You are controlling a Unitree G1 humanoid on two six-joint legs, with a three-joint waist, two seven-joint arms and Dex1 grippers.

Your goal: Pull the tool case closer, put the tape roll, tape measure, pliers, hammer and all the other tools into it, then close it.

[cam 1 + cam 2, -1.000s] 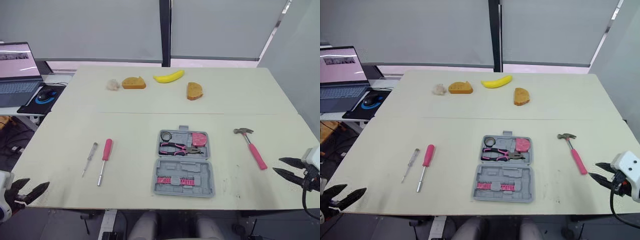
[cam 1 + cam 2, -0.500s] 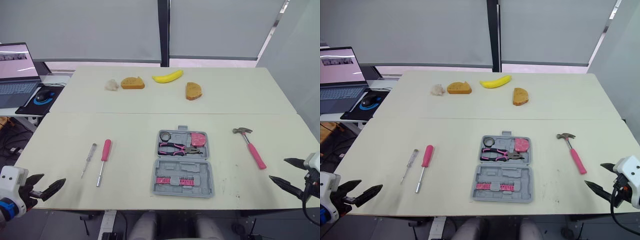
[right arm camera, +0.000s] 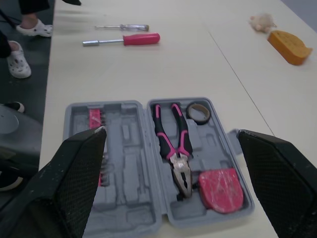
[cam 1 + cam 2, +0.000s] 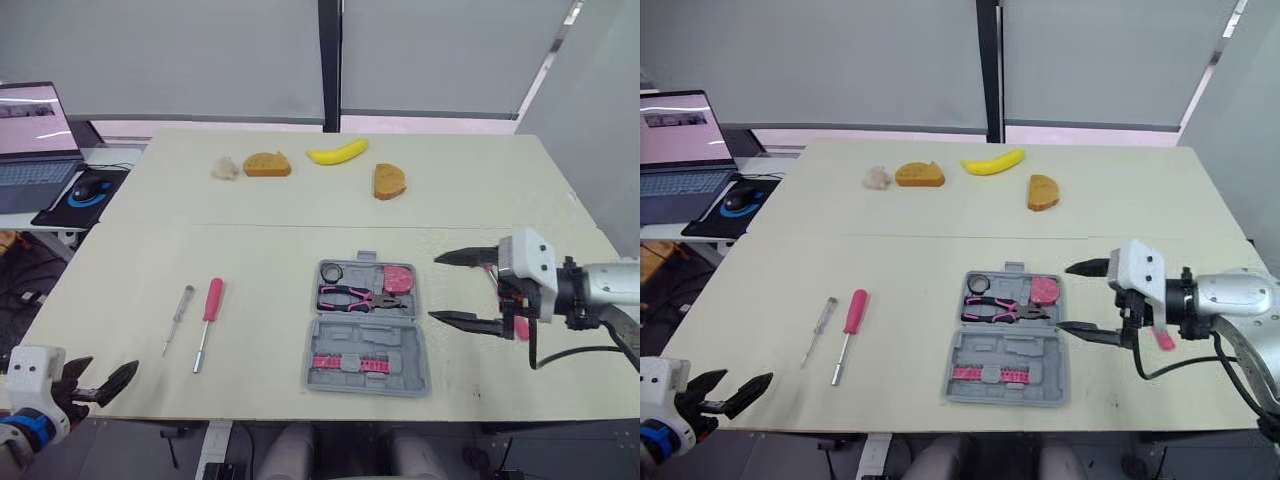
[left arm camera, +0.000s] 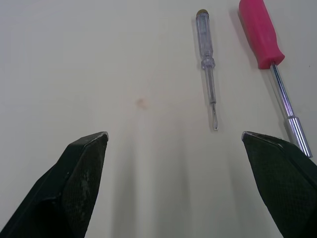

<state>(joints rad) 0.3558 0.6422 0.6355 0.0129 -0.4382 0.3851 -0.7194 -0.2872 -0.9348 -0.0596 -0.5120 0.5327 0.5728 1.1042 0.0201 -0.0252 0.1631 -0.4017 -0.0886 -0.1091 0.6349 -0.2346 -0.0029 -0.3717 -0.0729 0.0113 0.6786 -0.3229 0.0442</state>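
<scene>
The grey tool case (image 4: pixel 400 372) lies open at the table's front middle. In it I see the tape roll (image 4: pixel 332 271), the pink tape measure (image 4: pixel 397 277) and the pink-handled pliers (image 4: pixel 350 297), with pink bits (image 3: pixel 95 119) in the near half. My right gripper (image 4: pixel 434 289) hovers open just right of the case, fingers pointing at it. It covers most of the hammer, whose pink handle (image 4: pixel 1162 338) peeks out. My left gripper (image 4: pixel 112 365) is open at the front left edge. A clear-handled screwdriver (image 5: pixel 207 59) and a pink screwdriver (image 5: pixel 262 39) lie ahead of it.
At the back of the table (image 4: pixel 250 260) lie a banana (image 4: pixel 337 153), two brown bread-like pieces (image 4: pixel 266 165) (image 4: pixel 388 181) and a small white lump (image 4: pixel 226 169). A laptop (image 4: pixel 35 140) and a mouse (image 4: pixel 90 190) sit on a side desk at the left.
My right gripper has swung from the front right edge leftward over the hammer to beside the case, still open. The left gripper has barely shifted.
</scene>
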